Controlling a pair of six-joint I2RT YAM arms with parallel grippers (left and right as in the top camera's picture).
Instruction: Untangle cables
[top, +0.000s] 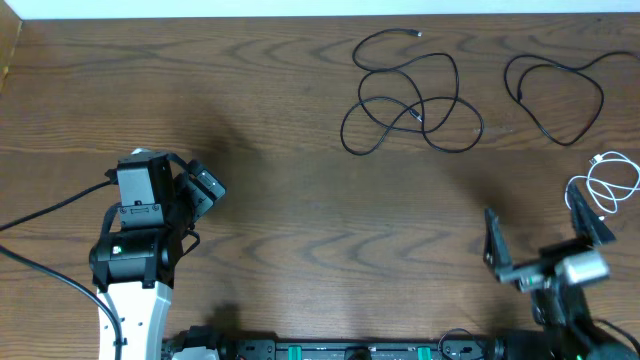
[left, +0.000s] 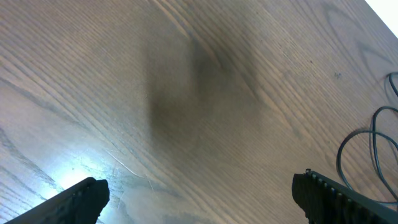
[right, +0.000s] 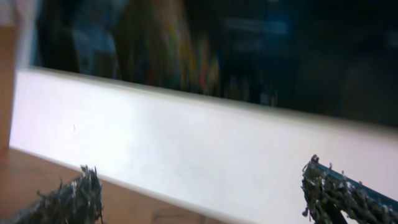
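L gripper (left: 199, 200) and R gripper (top: 545, 236) are wide open, holding nothing. 3 lie apart on table (top: 300, 150): long black cable (top: 418, 116), shorter black cable (top: 563, 143), white cable (top: 607, 157).

Overhead, the light is even and fairly bright, so the wooden table (top: 300, 200) is sharp edge to edge, with only faint soft shadows left of centre and by the right gripper. In the left wrist view a pale glare spot shines at the lower left of the frame and a broad, soft-edged dark shadow lies across the centre, the wood grain clear around it. The right wrist view is blurred except for the fingertips: the upper half is dim and smeared, a white band (right: 186, 143) across the middle is bright, and the right gripper (right: 199, 193) shows only sharp fingertips (right: 71, 199) in the lower corners.
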